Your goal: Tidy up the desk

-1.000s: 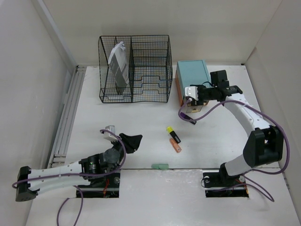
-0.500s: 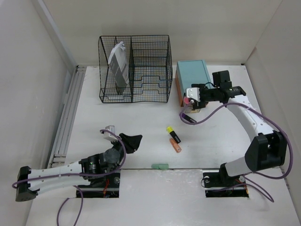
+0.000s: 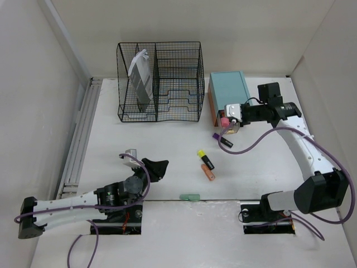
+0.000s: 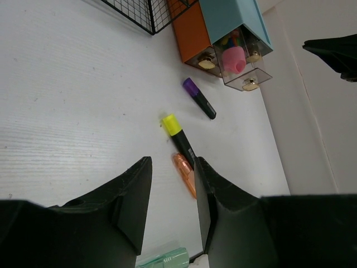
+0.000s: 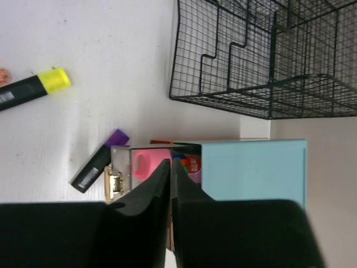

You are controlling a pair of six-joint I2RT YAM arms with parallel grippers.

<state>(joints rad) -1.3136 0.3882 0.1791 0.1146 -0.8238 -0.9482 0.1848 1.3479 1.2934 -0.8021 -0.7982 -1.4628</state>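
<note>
1. the left gripper [image 4: 173,163] is being held low over the white desk [image 3: 111,139], fingers partly apart, nothing gripped.
2. the right gripper [image 5: 170,165] is being held pinched together by the drawer box [image 3: 228,89], farther across the desk.

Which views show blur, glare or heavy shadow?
Top external: even soft light, only faint shadows by the wire rack, sharp throughout. Left wrist: left gripper a dark silhouette, desk and yellow marker crisp. Right wrist: right gripper black and featureless, desk bright, near washed out.
</note>
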